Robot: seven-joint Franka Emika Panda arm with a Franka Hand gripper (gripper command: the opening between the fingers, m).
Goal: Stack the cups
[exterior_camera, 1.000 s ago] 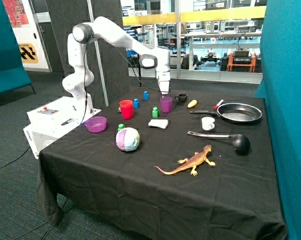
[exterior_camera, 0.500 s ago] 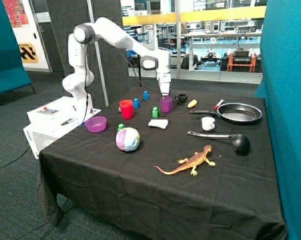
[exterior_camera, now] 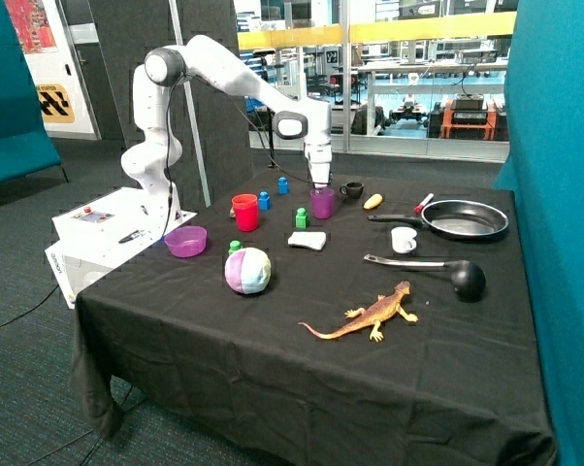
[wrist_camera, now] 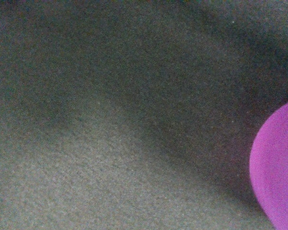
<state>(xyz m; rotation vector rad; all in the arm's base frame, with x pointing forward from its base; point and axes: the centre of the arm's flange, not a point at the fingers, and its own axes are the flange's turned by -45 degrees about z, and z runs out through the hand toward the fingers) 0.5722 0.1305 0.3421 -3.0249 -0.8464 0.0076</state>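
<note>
Outside view: the robot's hand [exterior_camera: 320, 183] hangs at the rim of the purple cup [exterior_camera: 322, 204], which stands upright on the black-draped surface [exterior_camera: 302, 359], apart from the red cup [exterior_camera: 244, 212]; nothing is stacked. Whether the hand is spread or pinching cannot be told. Wrist view: dark cloth fills the frame, the purple cup [wrist_camera: 277, 167] curving in at one edge.

We see a matt black cloth [exterior_camera: 273, 349] over the worktop; close under the claw [exterior_camera: 320, 183] its weave looks fine and slightly rough [wrist_camera: 110, 143]. The purple cup [exterior_camera: 322, 203] just below the claw is translucent, smooth plastic, and the red cup [exterior_camera: 244, 212] further off is glossy opaque plastic. The frying pan [exterior_camera: 465, 219] well away from the claw shines like dark metal. The arm's shell [exterior_camera: 234, 73] is glossy white plastic.
</note>
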